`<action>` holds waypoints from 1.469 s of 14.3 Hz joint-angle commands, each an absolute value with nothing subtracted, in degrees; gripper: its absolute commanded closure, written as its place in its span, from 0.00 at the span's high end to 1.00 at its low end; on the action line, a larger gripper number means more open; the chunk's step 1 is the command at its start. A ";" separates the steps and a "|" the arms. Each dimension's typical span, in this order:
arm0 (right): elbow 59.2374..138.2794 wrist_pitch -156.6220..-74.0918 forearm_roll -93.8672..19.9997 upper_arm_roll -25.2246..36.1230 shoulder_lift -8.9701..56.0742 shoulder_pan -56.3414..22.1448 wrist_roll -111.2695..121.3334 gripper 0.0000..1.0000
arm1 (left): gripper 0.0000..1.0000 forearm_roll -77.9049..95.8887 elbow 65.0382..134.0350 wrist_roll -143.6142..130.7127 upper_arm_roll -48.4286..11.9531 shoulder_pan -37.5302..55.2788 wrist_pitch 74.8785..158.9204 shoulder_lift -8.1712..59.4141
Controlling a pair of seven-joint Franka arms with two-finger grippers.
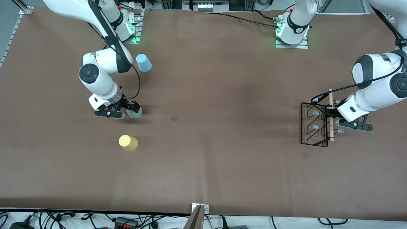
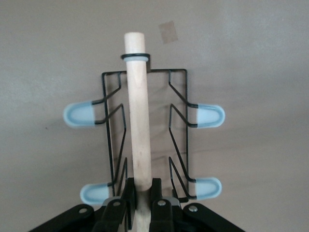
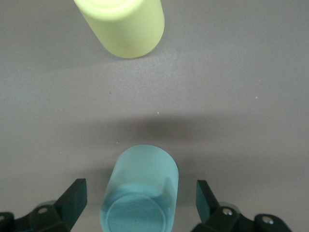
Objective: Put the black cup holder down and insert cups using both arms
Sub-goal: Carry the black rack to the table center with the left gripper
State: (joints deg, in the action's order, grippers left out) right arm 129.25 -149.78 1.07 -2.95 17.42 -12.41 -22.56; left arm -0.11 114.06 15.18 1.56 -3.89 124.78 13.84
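Observation:
The black cup holder [image 1: 301, 124] stands at the left arm's end of the table, its wooden rod handle [image 1: 330, 127] on top. My left gripper [image 1: 330, 115] is shut on that rod, as the left wrist view shows [image 2: 141, 193], with the wire frame [image 2: 186, 96] and pale-capped pegs [image 2: 79, 116] below. My right gripper [image 1: 132, 109] is open around the mint green cup [image 1: 138, 114], which stands upside down between the fingers [image 3: 75, 195] without touching them; the cup [image 3: 140, 193] leaves room on both sides. The yellow cup [image 1: 128, 142] lies nearer the front camera, the light blue cup [image 1: 143, 62] farther.
The brown table [image 1: 206, 111] has wide bare room between the two arms. The yellow cup [image 3: 123, 24] also shows in the right wrist view, apart from the mint cup. A small square mark [image 1: 174, 118] lies near the middle.

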 commanded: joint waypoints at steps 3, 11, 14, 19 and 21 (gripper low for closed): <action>130.25 -151.61 0.62 -2.81 17.75 -13.89 -23.55 1.00 | 0.01 -0.97 105.14 13.98 0.88 -2.99 114.47 12.04; 129.64 -151.79 0.70 -2.72 18.46 -13.45 -22.85 1.00 | 0.01 0.79 100.30 -16.91 -16.33 -0.54 109.07 13.53; 129.11 -151.96 0.79 -2.29 18.81 -13.18 -22.68 1.00 | 0.01 0.79 96.69 -25.20 -18.11 6.12 109.25 17.65; 128.50 -151.96 0.79 -1.14 18.80 -13.89 -22.68 1.00 | 0.01 -0.09 88.87 -33.47 -18.02 15.99 109.42 25.65; 128.15 -152.14 0.79 -1.14 18.90 -13.54 -22.76 1.00 | 0.01 0.00 88.15 -34.28 -18.02 18.01 109.42 27.59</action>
